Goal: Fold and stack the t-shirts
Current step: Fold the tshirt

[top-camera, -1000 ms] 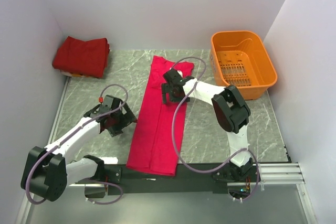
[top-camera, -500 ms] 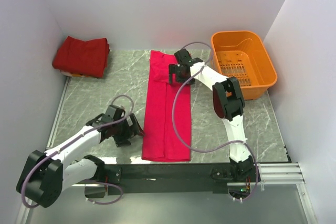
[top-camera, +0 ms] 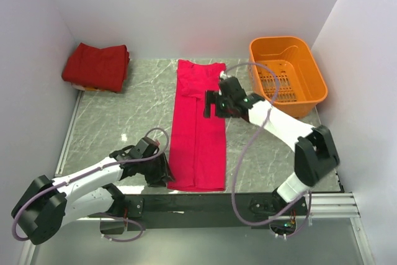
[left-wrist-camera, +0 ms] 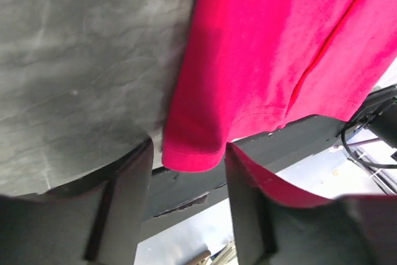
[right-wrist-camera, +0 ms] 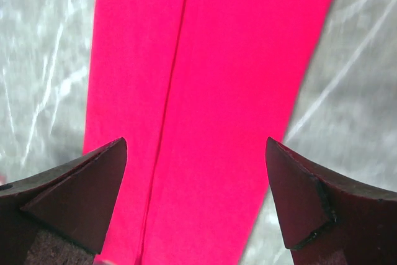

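Observation:
A crimson t-shirt, folded into a long narrow strip, lies flat down the middle of the table. It runs through the middle of the right wrist view. My left gripper is open at the strip's near left corner, and that corner sits between its fingers. A crimson edge lies over the right-hand finger. My right gripper hovers wide open and empty over the strip's right edge, past its middle. Its fingers straddle the cloth. A stack of folded darker red t-shirts sits at the back left.
An orange plastic basket stands at the back right, just behind the right arm. The table's dark front rail runs under the shirt's near end and shows in the left wrist view. White walls close in the back and sides.
The slanted strip was pulled straight and further onto the table. The left gripper slid right to its near corner. The right gripper rose above the strip.

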